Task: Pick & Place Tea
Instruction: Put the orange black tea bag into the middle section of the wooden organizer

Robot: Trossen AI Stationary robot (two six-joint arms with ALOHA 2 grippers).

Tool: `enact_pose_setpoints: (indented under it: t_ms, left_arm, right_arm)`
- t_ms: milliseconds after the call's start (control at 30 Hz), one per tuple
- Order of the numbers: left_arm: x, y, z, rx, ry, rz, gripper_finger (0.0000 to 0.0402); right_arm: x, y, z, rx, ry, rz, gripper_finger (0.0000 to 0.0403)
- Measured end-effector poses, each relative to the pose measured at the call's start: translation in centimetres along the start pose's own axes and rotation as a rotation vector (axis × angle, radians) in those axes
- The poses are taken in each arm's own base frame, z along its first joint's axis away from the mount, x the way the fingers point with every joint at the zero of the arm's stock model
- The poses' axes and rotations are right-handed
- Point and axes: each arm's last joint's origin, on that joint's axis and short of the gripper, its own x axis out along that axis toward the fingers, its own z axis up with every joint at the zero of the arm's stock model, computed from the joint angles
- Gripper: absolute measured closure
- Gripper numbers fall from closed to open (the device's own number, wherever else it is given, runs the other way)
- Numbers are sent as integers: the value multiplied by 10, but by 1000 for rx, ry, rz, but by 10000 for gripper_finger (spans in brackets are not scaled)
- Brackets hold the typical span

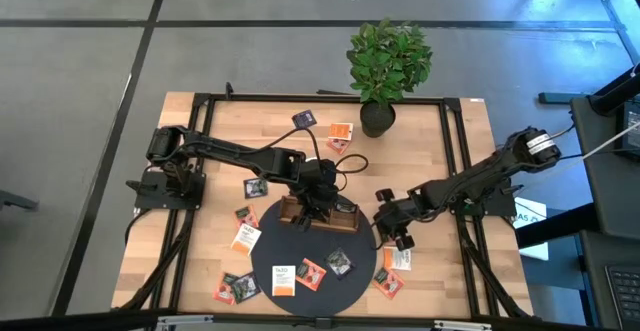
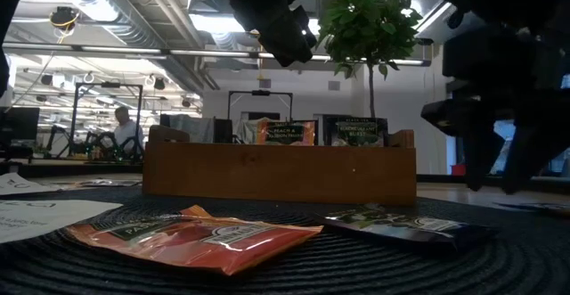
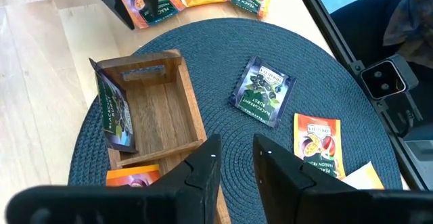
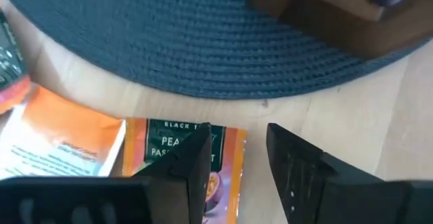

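- Partly hidden under the left gripper (image 1: 318, 203), the wooden tray (image 1: 345, 216) shows plain board walls on the round, ribbed dark mat (image 1: 268, 246); a dark sachet (image 3: 114, 112) leans upright against one inner wall.
- Left fingers (image 3: 203, 173) stand slightly parted over the tray, holding nothing.
- Right gripper (image 4: 233, 160) hovers at the mat's edge, fingers apart and empty, above a flat orange sachet (image 4: 223, 160) lying on bare wood, its label cut off.
- Glossy flat sachets (image 1: 297, 274) lie scattered on mat and table (image 1: 210, 136).
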Motion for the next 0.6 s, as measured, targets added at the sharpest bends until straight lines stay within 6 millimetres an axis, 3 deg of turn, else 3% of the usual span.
enact_pose_setpoints:
  t_ms: [333, 600]
  left_arm:
    - [0, 0, 0, 0, 0, 0, 322]
    - [0, 0, 0, 1, 2, 15, 320]
  right_arm:
    - [23, 0, -6, 7, 98, -3, 269]
    - [25, -1, -6, 38, 93, -19, 356]
